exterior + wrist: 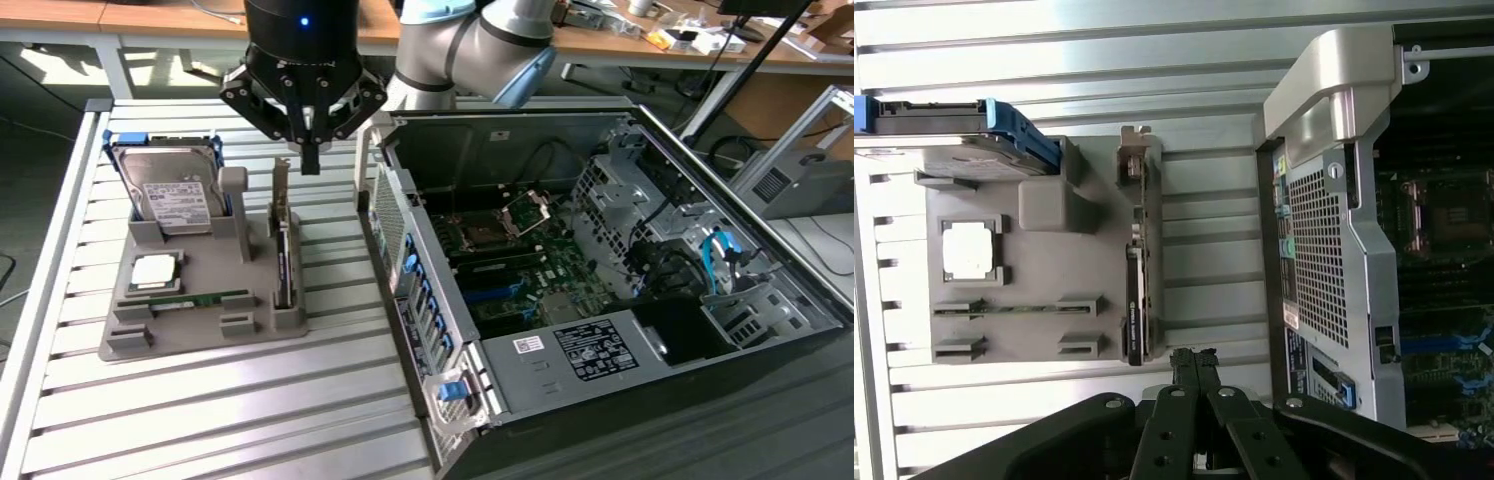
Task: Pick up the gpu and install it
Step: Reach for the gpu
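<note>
The gpu [283,250] is a thin dark card standing on edge in a slot along the side of the grey holder tray [200,330], its silvery bracket [282,185] at the far end. In the wrist view the gpu [1135,300] appears edge-on, with its bracket [1135,165] beyond it. My gripper [310,160] hangs above the card, a little toward the exterior view's right, fingers pressed together and holding nothing. The shut gripper [1193,362] sits just off the card's near end in the wrist view.
The tray also holds a silver hard drive [171,190], a processor chip [155,270] and a green memory stick [187,300]. An open computer case [587,260] with its motherboard [527,270] exposed lies at the exterior view's right, its rear panel [1324,230] close to the tray.
</note>
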